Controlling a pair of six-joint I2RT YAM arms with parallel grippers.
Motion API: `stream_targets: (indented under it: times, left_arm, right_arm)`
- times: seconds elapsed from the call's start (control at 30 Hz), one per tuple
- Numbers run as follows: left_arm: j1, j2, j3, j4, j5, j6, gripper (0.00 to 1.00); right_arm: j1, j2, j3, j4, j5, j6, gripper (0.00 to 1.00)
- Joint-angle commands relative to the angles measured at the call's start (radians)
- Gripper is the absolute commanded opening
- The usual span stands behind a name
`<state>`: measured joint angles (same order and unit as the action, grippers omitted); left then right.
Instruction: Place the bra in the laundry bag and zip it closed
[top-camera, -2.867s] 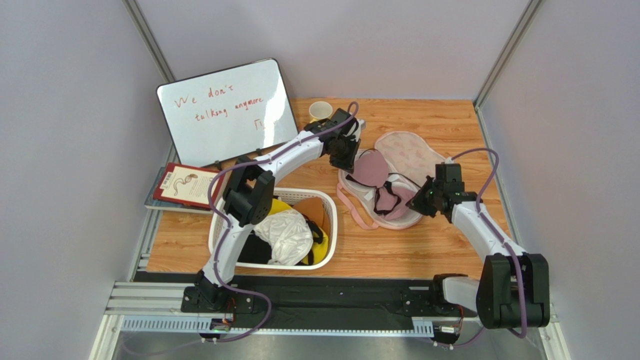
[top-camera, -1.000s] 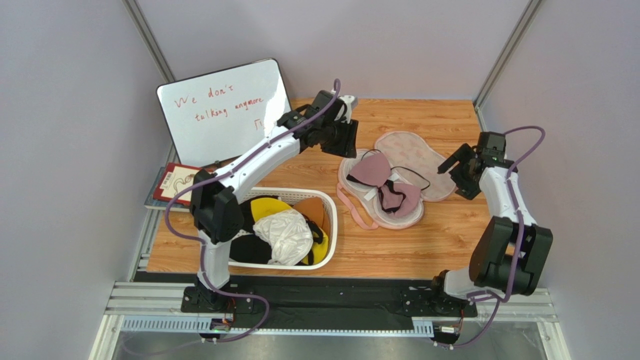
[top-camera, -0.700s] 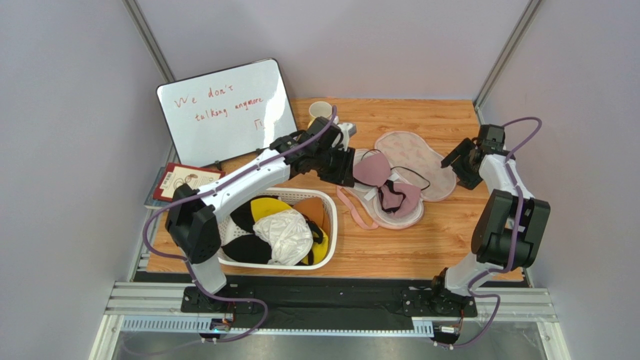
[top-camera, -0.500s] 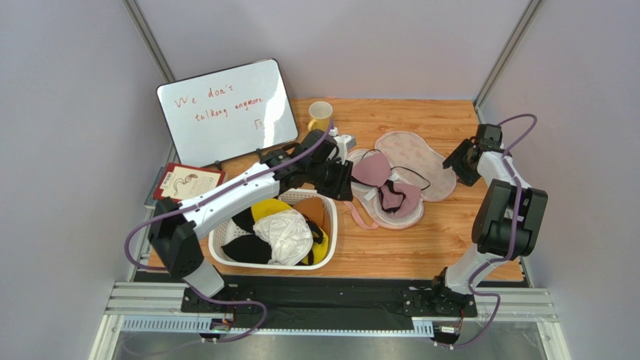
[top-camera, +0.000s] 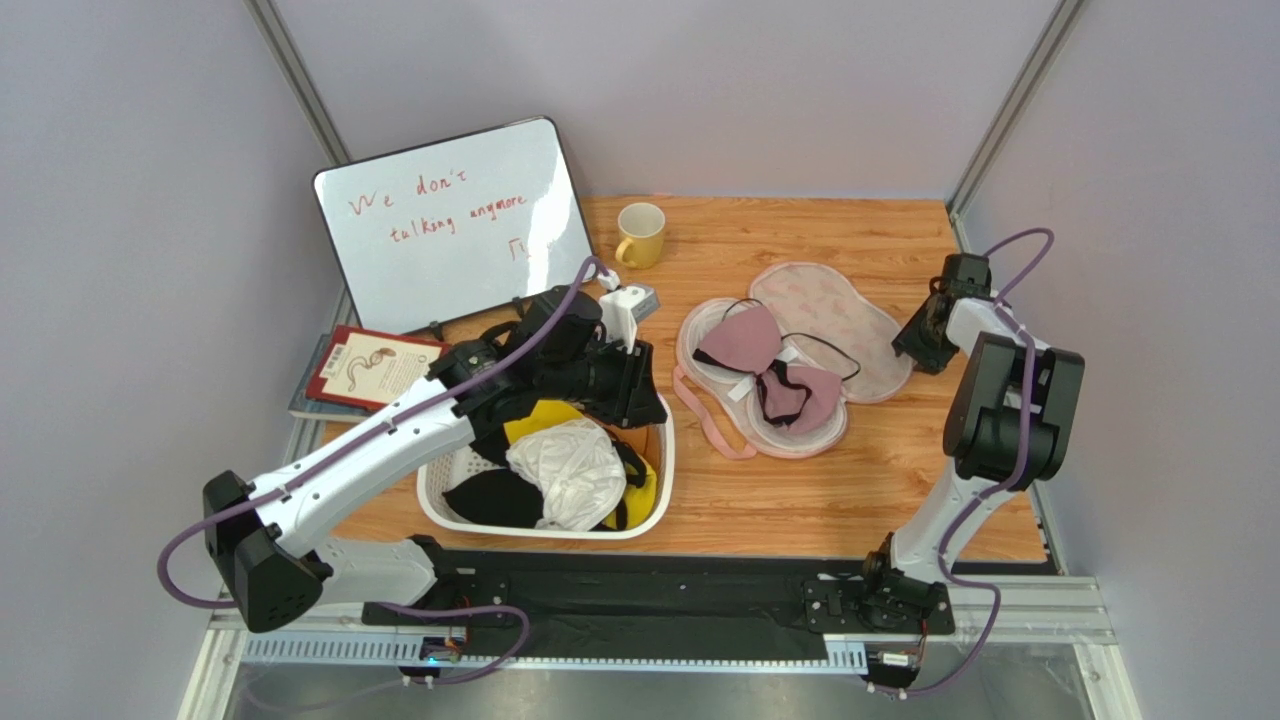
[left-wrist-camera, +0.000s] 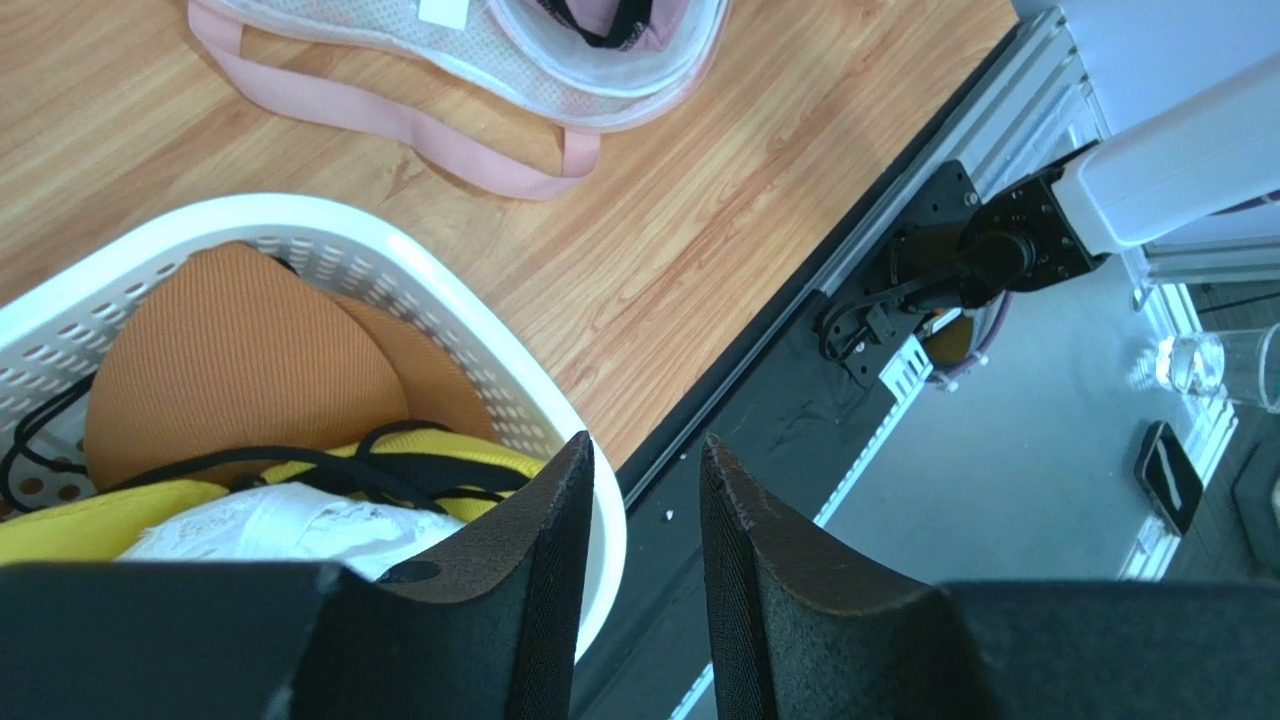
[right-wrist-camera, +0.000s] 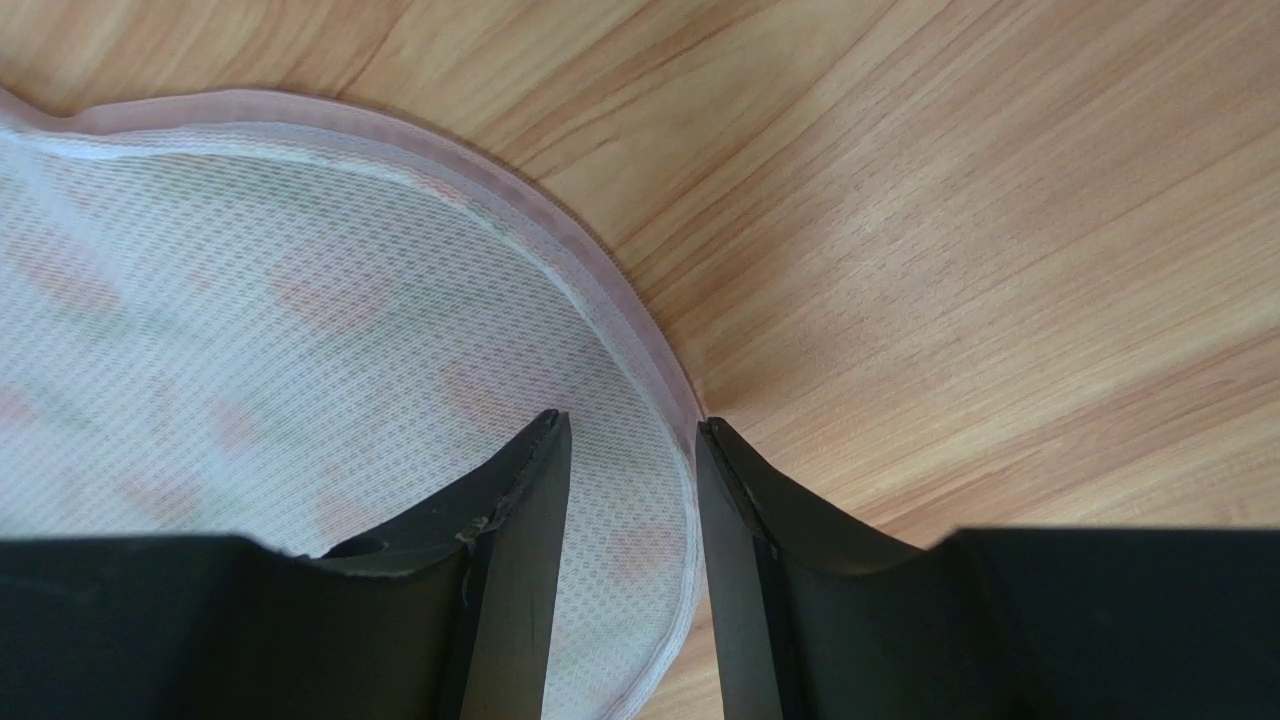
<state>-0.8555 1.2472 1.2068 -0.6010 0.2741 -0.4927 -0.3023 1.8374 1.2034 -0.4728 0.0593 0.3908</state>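
Observation:
The laundry bag (top-camera: 842, 308) lies open in two rounded halves on the wooden table. The pale pink bra (top-camera: 759, 368) with black straps rests on its left half. My right gripper (top-camera: 912, 342) is at the bag's right edge. In the right wrist view it (right-wrist-camera: 628, 428) is open, low over the table, with the bag's pink-edged mesh rim (right-wrist-camera: 661, 375) passing between the jaws. My left gripper (top-camera: 646, 393) hangs over the basket's right end, left of the bag. In the left wrist view it (left-wrist-camera: 646, 450) is open a little and empty, and the bag's pink loop (left-wrist-camera: 436, 135) shows.
A white slotted basket (top-camera: 654, 480) with white, yellow and orange garments stands at front centre, also in the left wrist view (left-wrist-camera: 451, 323). A whiteboard (top-camera: 451, 218) leans at the back left, with a yellow mug (top-camera: 642, 233) beside it and a red book (top-camera: 368, 368) to the left.
My left arm has drawn back from the bag's left side to above the basket. My right gripper has left the bra and moved to the bag's right edge.

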Motion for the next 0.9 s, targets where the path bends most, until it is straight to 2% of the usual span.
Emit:
stream_targets:
  times: [0.0,0.03,0.13,0.2,0.3,0.33,0.37,0.57,0.77,0.87]
  left_arm:
    - [-0.001,-0.029,-0.021,0.027,0.025,0.006,0.38]
    - [0.001,-0.029,-0.024,0.029,0.025,0.005,0.38]
    - [0.001,-0.031,-0.018,0.029,0.030,0.002,0.37]
    - [0.001,-0.028,-0.012,0.030,0.027,0.000,0.37]
    - [-0.001,-0.015,0.005,0.030,0.033,-0.004,0.36]
    - [-0.001,-0.012,0.008,0.029,0.034,-0.012,0.36]
    - [0.001,-0.011,0.010,0.030,0.039,-0.014,0.35]
    - [0.000,0.026,0.039,0.026,0.065,-0.027,0.34]
    - [-0.001,0.096,0.106,0.014,0.068,-0.075,0.34]
    - [-0.002,0.136,0.148,0.017,0.085,-0.115,0.39]
  right_arm:
    - [-0.003,0.045,0.044,0.019,0.045,-0.020,0.41]
    - [-0.003,0.055,0.048,0.014,0.060,-0.018,0.41]
    - [-0.003,0.072,0.065,0.003,0.089,-0.023,0.28]
    - [-0.004,0.082,0.076,-0.001,0.106,-0.026,0.26]
    - [-0.004,0.092,0.082,0.003,0.090,-0.032,0.13]
    - [-0.004,0.091,0.081,0.011,0.082,-0.030,0.05]
    - [-0.004,0.085,0.078,0.014,0.082,-0.027,0.00]
    - [-0.001,-0.030,0.027,0.023,0.105,0.002,0.00]
    - [0.063,-0.171,0.004,-0.024,0.215,0.008,0.00]
    - [0.101,-0.219,0.001,-0.038,0.284,0.010,0.00]
